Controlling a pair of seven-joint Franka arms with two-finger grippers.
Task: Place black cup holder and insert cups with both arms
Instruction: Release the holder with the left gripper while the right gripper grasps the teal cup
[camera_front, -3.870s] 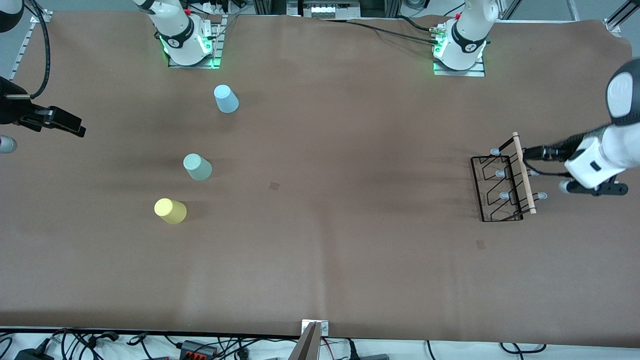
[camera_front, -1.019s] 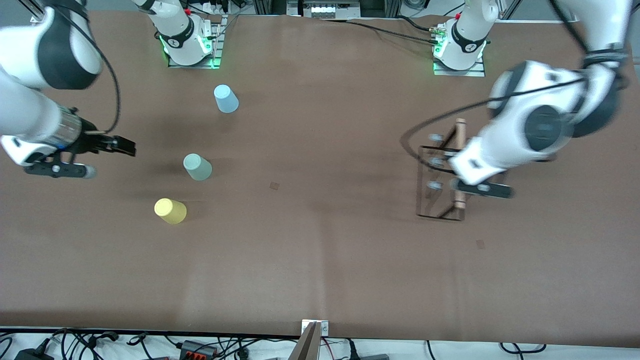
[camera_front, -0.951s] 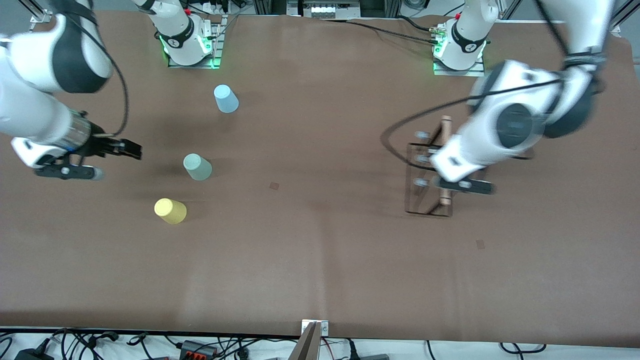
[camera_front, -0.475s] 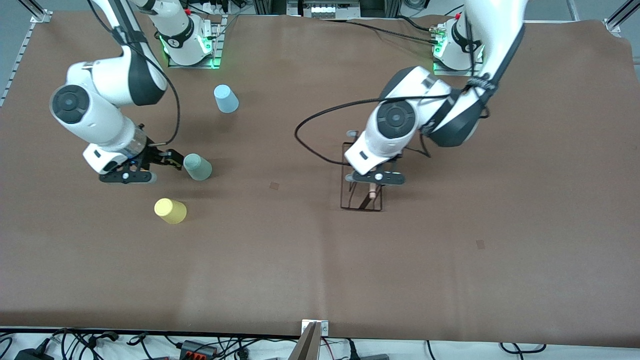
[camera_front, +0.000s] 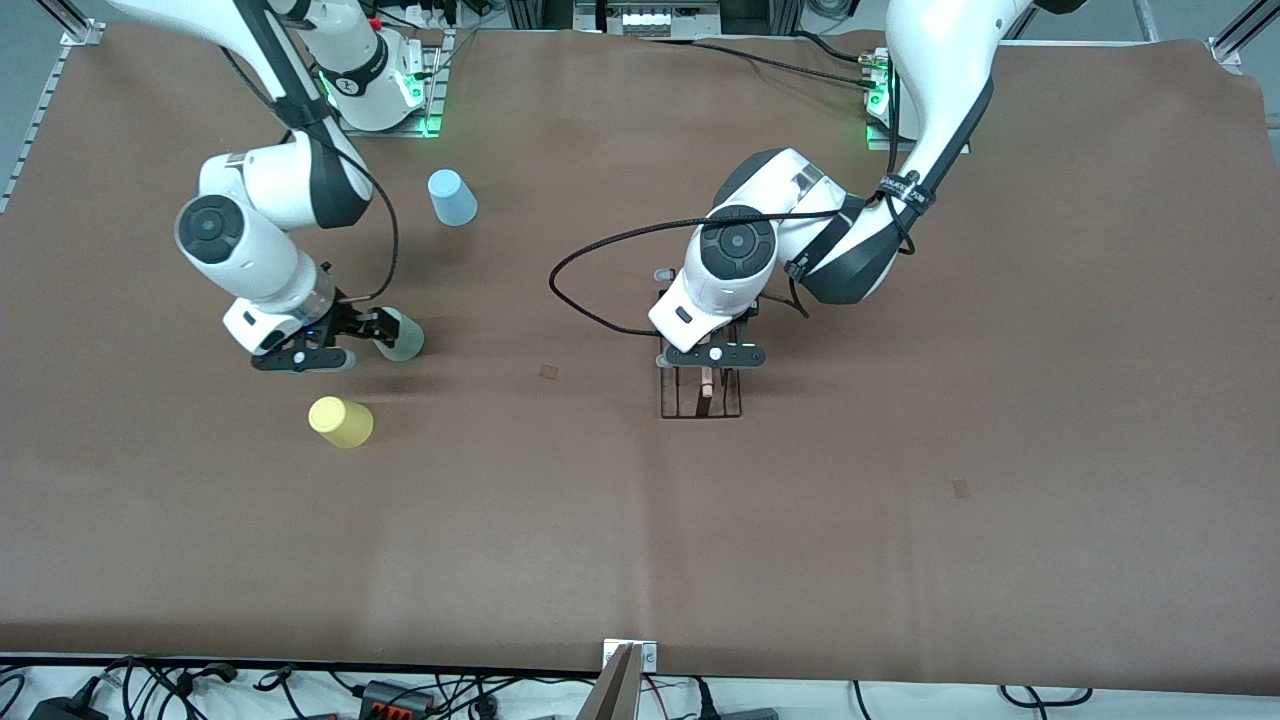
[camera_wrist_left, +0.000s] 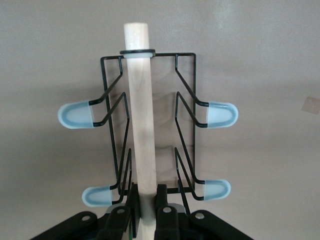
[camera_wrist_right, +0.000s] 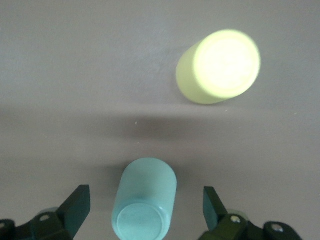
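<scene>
— Three cups on the surface (camera_front: 900, 560); report positions.
— Pale grey-green cup (camera_front: 400, 334) stands upside down toward the right arm's end. Yellow cup (camera_front: 341, 421) is nearer the front camera than it, light blue cup (camera_front: 452, 197) farther; all three well apart.
— Right gripper (camera_wrist_right: 145, 210) status?
— Jaws wide open, one finger each side of the pale grey-green cup, neither visibly touching it.
— Left gripper (camera_wrist_left: 146, 205) status?
— Jaws closed on the wooden rod handle (camera_wrist_left: 140, 110) of the black cup holder (camera_front: 701, 392), near the middle of the surface. Whether the holder rests on the surface cannot be told. Four grey-tipped pegs (camera_wrist_left: 75, 115) show in the left wrist view.
</scene>
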